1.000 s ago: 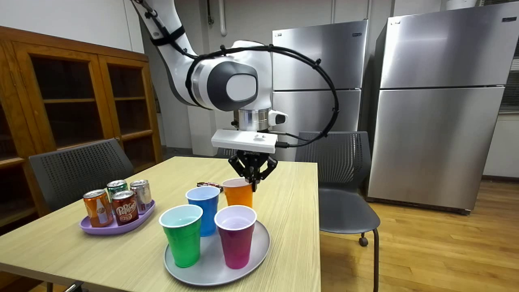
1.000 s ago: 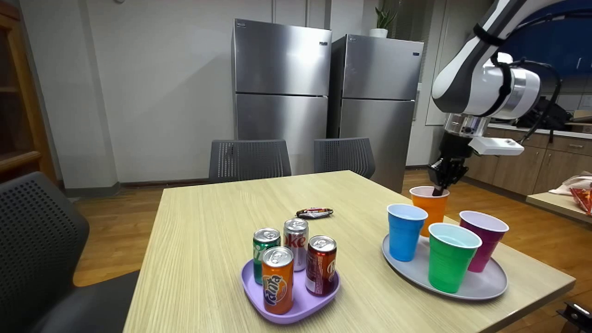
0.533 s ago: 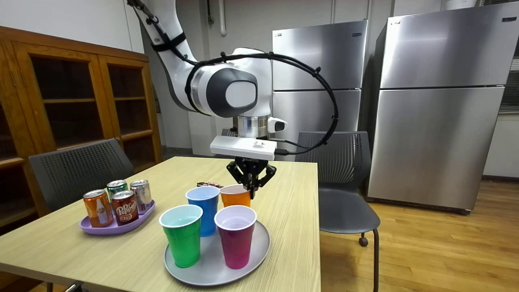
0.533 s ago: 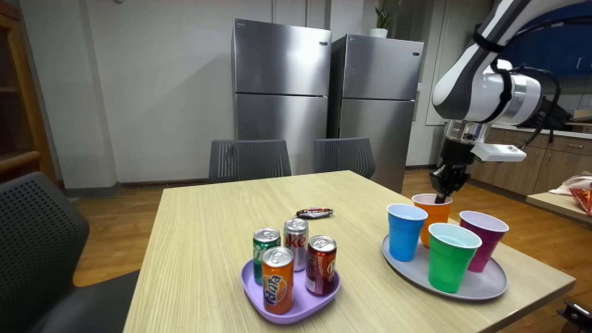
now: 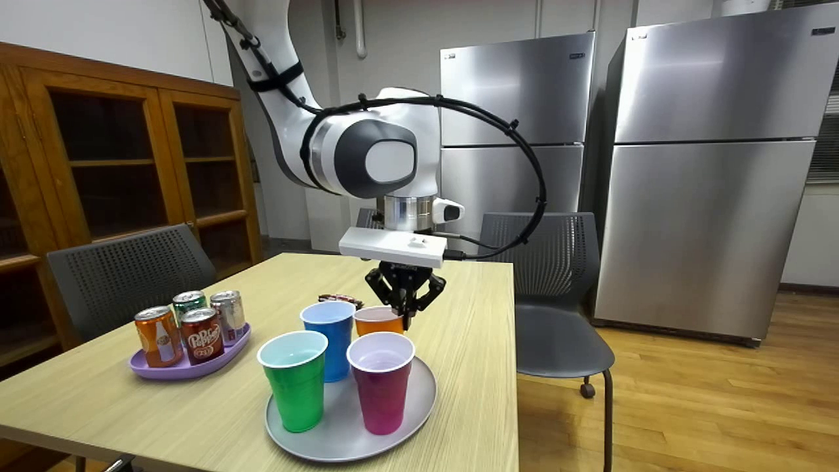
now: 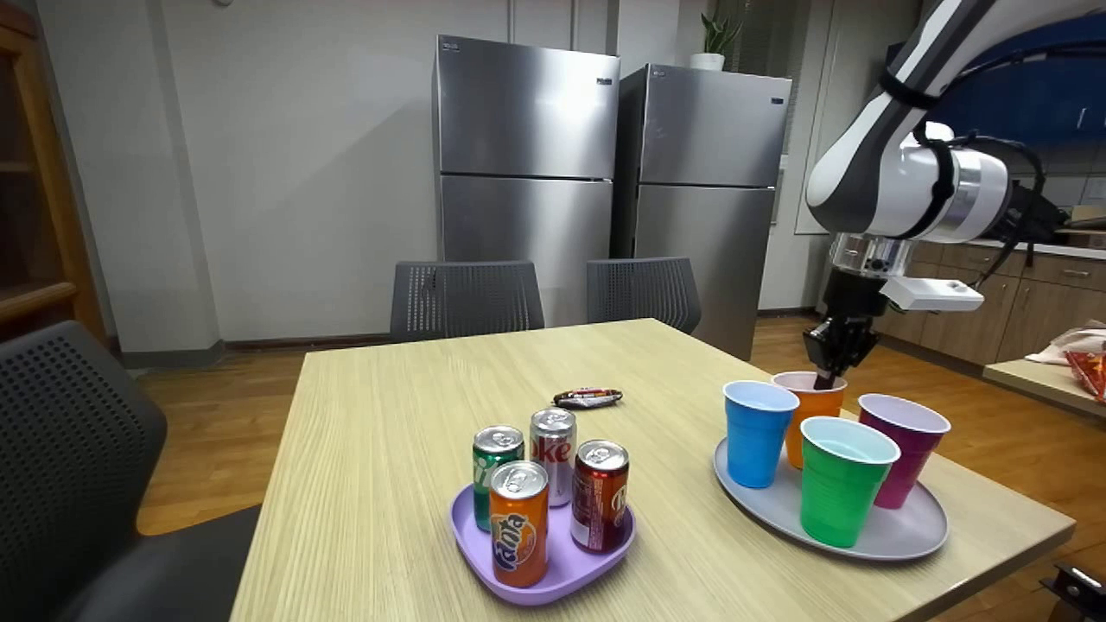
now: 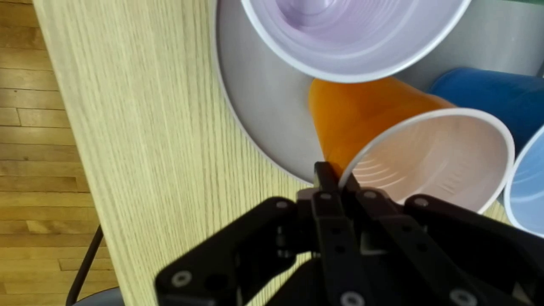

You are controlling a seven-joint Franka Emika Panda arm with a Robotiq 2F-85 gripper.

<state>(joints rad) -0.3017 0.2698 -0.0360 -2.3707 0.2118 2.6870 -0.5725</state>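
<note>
Resting at the left of the table (image 5: 468,308) in an exterior view, a purple tray (image 5: 177,373) carries four cans (image 5: 202,337). Next, on a grey plate (image 5: 341,440), the green cup (image 5: 295,387) stands near and the blue cup (image 5: 335,341) farther. Just beside, over the plate's far side, is the orange cup (image 5: 375,324); the hand (image 5: 406,320) pinches its rim, and whether the base touches, I cannot tell. The magenta cup (image 5: 382,396) stands near, at right.

Gripper (image 7: 338,178) clamped on rim of orange cup (image 7: 361,112), one finger inside, one outside. Relative to orange cup: lilac-lined cup (image 7: 361,29) above in view, overlapping it; blue cup (image 7: 480,91) just right; gray plate (image 7: 263,97) behind; wood tabletop (image 7: 161,127) left.
</note>
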